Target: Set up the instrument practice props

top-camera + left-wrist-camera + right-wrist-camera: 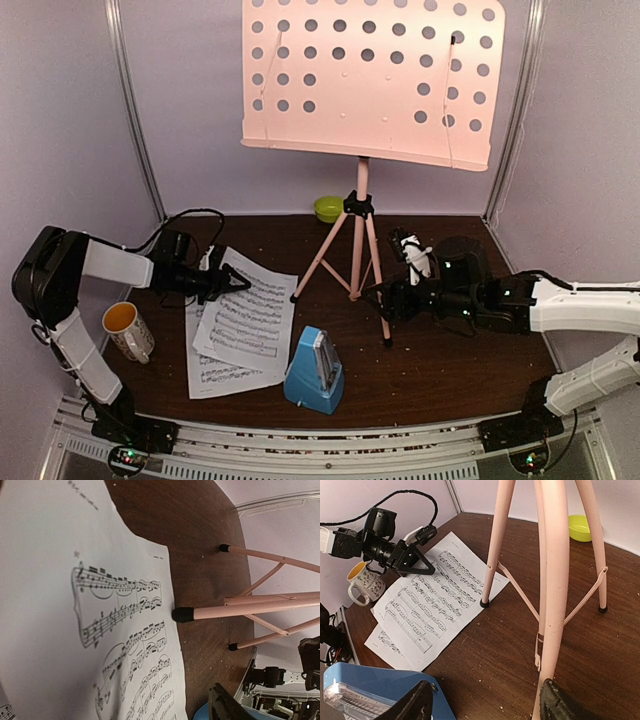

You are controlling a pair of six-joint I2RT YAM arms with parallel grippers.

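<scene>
While the pink perforated stand [370, 80] rises mid-table, two printed sheets [245, 325] and a blue metronome [315, 375] sit left of it; right gripper [485, 692] gapes empty, left gripper [240, 283] opening unclear; mug [127, 332] shows an orange inside.

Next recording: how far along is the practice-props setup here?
Done: the pink music stand is upright and the metronome stands on the table. In hand: the left gripper is over the top page, grip unclear; the right gripper, open, is at the stand's near leg. Left: the top page is bowed up over the page under it; the stand's desk is bare.
</scene>
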